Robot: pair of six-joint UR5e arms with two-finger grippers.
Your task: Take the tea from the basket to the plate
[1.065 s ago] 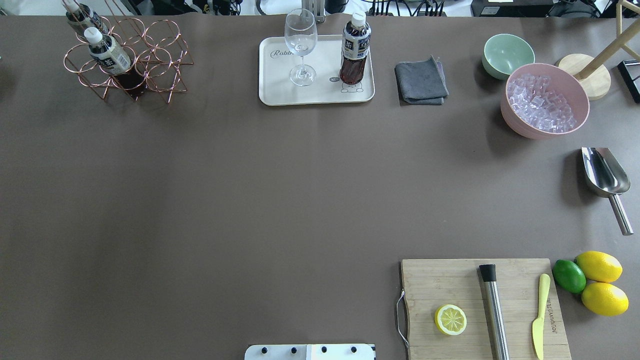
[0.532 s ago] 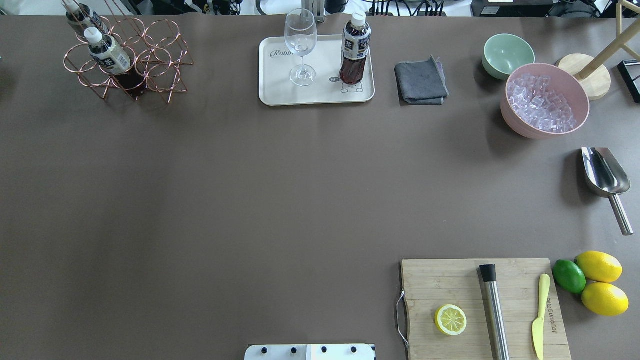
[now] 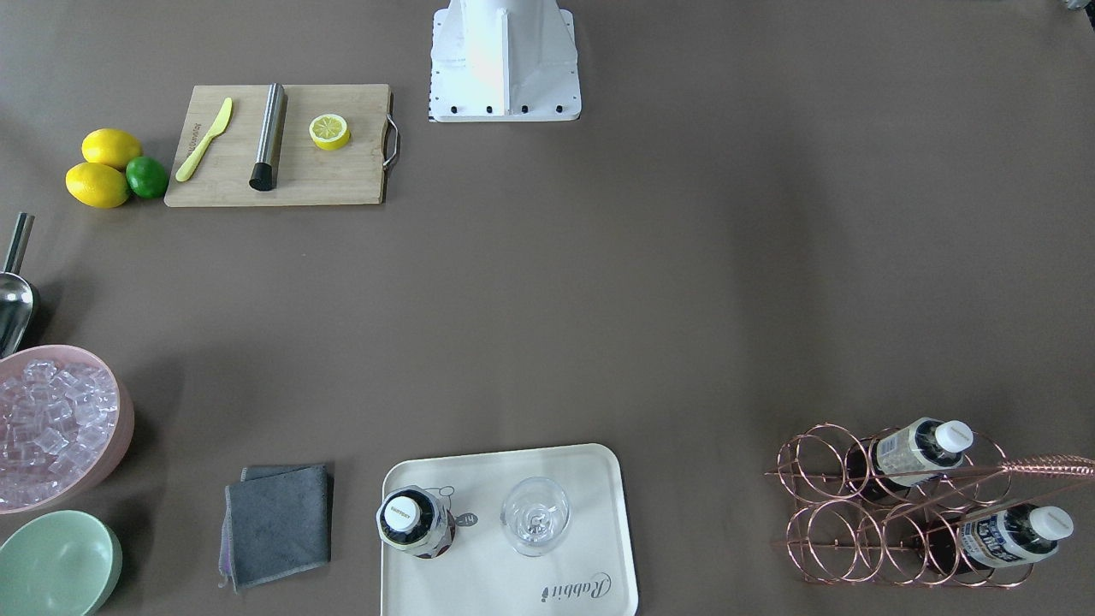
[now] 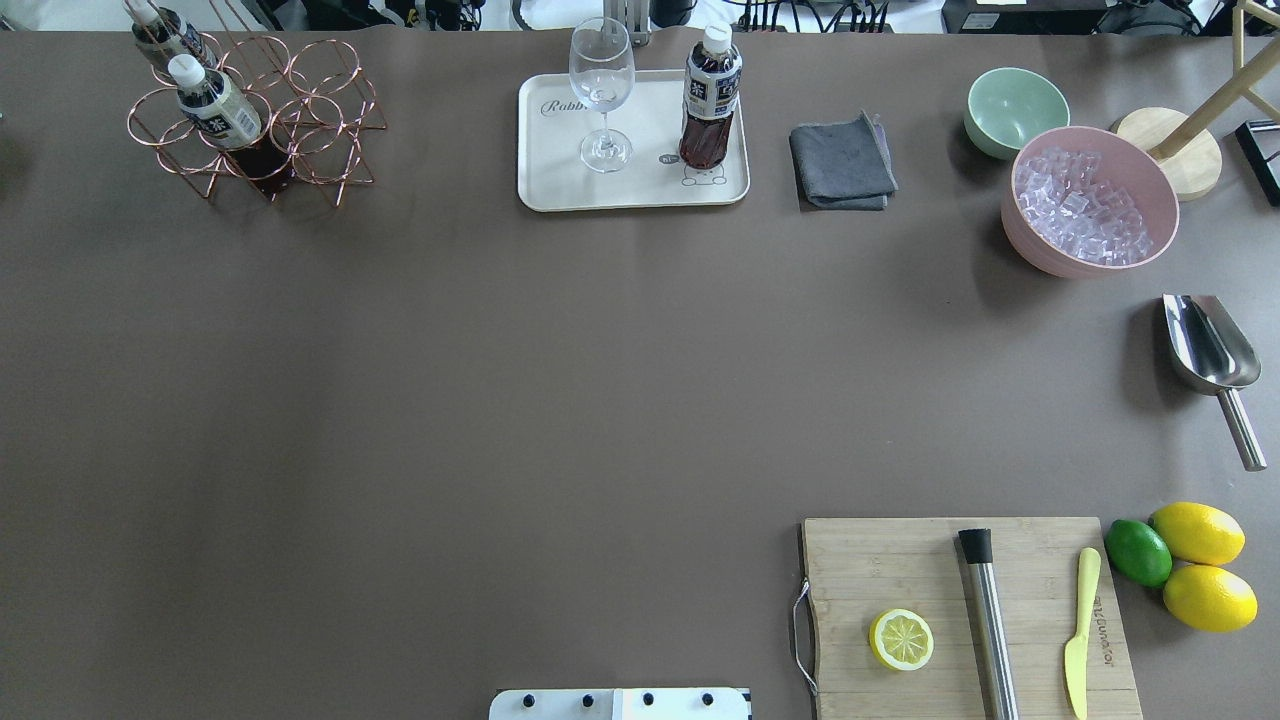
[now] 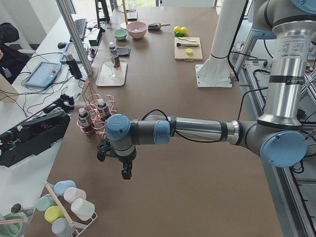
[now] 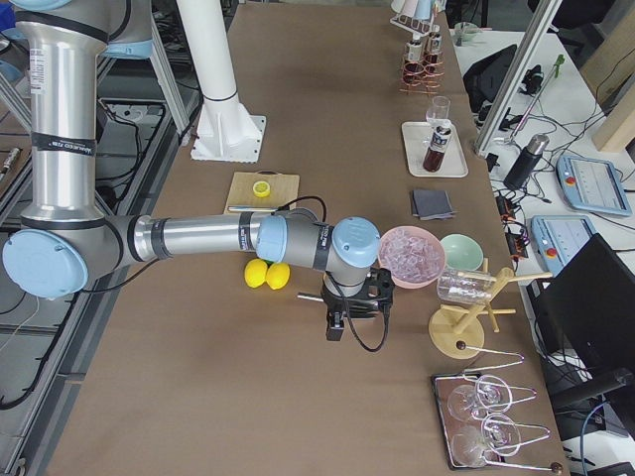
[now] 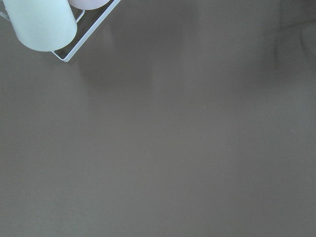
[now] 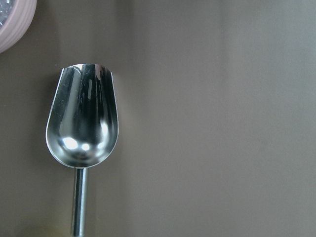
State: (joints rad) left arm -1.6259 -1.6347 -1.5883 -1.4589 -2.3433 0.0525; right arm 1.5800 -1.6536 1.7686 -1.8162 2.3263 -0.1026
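Standing upright in the far-left basket (image 4: 258,125), the tea bottle (image 4: 215,108) lies nearest the left gripper (image 5: 126,174); whether its fingers are apart, I cannot tell.

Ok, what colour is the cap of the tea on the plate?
White cap; it shows best in the exterior front-facing view.

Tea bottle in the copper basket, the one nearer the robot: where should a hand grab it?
Probably around the shoulder just under the white cap, coming straight down. The tea bottle stands upright with rings of the basket around its lower body, so only its top is free.
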